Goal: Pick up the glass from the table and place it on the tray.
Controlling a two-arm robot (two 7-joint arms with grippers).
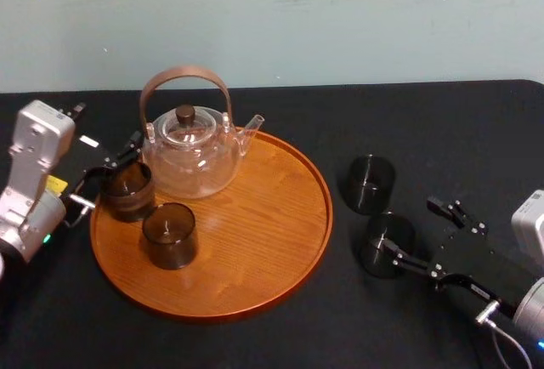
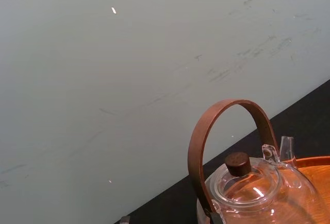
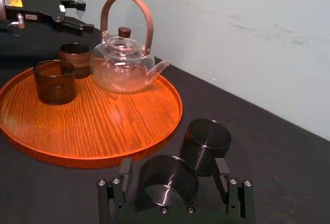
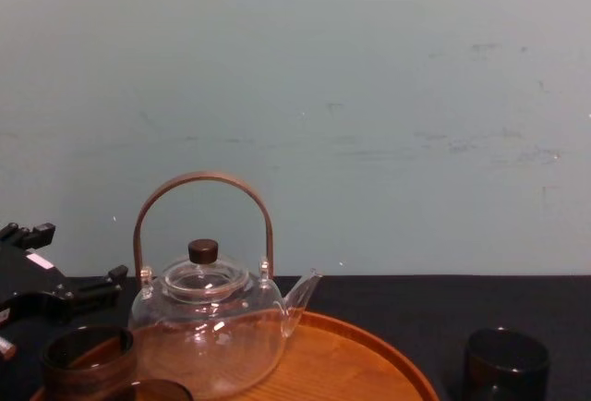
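On the black table [image 1: 442, 131], right of the round wooden tray [image 1: 255, 241], stand two dark glasses. The nearer glass [image 1: 387, 237] [image 3: 167, 185] sits upright just ahead of and below the fingers of my open right gripper [image 1: 406, 224] [image 3: 172, 167], neither finger pressing on it. The other glass [image 1: 370, 184] [image 3: 206, 141] stands just behind it, almost touching. My left gripper [image 1: 115, 169] [image 3: 82, 15] is open at the tray's far left edge, raised behind a brown glass [image 1: 127, 190] that rests on the tray.
A glass teapot [image 1: 191, 152] [image 3: 124, 64] with a tall brown handle stands at the back of the tray. Another dark glass [image 1: 170, 235] sits on the tray's left part. The tray's middle and right are bare wood. A pale wall runs behind the table.
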